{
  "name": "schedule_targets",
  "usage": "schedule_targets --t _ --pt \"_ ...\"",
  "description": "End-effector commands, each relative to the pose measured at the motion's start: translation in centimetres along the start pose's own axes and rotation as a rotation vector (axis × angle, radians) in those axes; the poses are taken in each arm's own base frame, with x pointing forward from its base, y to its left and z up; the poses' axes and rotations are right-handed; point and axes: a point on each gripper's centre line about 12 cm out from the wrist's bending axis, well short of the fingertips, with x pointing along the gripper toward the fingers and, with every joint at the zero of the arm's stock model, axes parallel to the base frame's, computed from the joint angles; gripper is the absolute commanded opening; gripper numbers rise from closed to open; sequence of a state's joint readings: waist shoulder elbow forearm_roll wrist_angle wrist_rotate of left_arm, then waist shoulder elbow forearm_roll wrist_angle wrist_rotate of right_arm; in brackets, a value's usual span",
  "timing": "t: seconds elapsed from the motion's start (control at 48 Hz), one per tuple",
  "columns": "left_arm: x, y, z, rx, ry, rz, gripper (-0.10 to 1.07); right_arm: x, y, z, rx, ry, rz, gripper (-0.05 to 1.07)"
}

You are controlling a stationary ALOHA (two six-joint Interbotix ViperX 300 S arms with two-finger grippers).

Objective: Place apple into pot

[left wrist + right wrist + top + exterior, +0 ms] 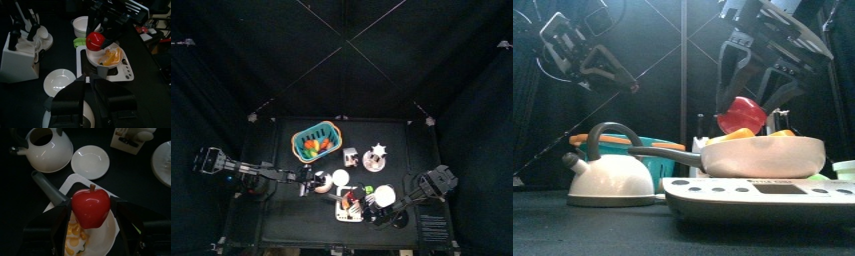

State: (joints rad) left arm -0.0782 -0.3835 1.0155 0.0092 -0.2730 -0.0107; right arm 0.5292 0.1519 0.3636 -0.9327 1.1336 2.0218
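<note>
Apple gripped in right jaws above pot; kettle, bowl beside; left jaws unclear.

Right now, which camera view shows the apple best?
The right wrist view: the apple fills the middle, held between the right tool jaws above the pot. The front and left wrist views show it small; in the top view I cannot pick it out.
</note>
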Motion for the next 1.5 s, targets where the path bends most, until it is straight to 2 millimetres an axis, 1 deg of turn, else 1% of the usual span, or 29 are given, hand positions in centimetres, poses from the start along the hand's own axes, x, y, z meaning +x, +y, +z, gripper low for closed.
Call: schedule_targets --t 0.0,0.229,0.333,0.396,0.5,0.625,0.792,0.938,1.125,1.354,1.479 --pt "0.1 0.0 0.8 0.000 -0.025 0.001 0.59 -2.8 -0.4 1.6 0.032 -0.026 0.033 0.72" --pt "0.1 0.1 0.8 0.000 -0.025 0.002 0.59 -7.4 -2.9 1.9 0.026 -0.067 0.000 0.72" --pt "0.1 0.1 0.6 0.000 -0.023 0.002 0.59 -8.5 -4.1 1.6 0.029 -0.041 -0.009 0.72" --pt "0.1 0.0 0.6 0.001 -0.021 0.001 0.59 -8.7 -5.2 1.0 0.025 -0.004 -0.029 0.72" --pt "0.1 0.0 0.6 -0.002 -0.021 0.001 0.59 -8.3 -7.0 -0.2 0.026 0.054 -0.084 0.72" --pt "0.1 0.0 0.6 -0.003 -0.023 0.002 0.59 -7.6 -8.5 -1.5 0.006 0.089 -0.136 0.72" --pt "0.1 0.1 0.6 -0.018 -0.023 0.006 0.59 -7.2 -9.7 -2.9 -0.017 0.130 -0.179 0.72" --pt "0.1 0.1 0.6 -0.021 -0.020 0.007 0.59 -6.7 -10.6 -3.6 -0.022 0.158 -0.218 0.73" --pt "0.0 0.1 0.5 -0.020 -0.018 0.006 0.59 -5.9 -11.1 -4.7 -0.032 0.182 -0.226 0.75" --pt "0.0 0.1 0.5 -0.020 -0.018 0.007 0.59 -4.6 -11.5 -6.2 -0.045 0.226 -0.208 0.82" --pt "0.0 0.1 0.3 -0.021 -0.015 0.007 0.59 -4.2 -11.5 -6.5 -0.045 0.241 -0.212 0.85"
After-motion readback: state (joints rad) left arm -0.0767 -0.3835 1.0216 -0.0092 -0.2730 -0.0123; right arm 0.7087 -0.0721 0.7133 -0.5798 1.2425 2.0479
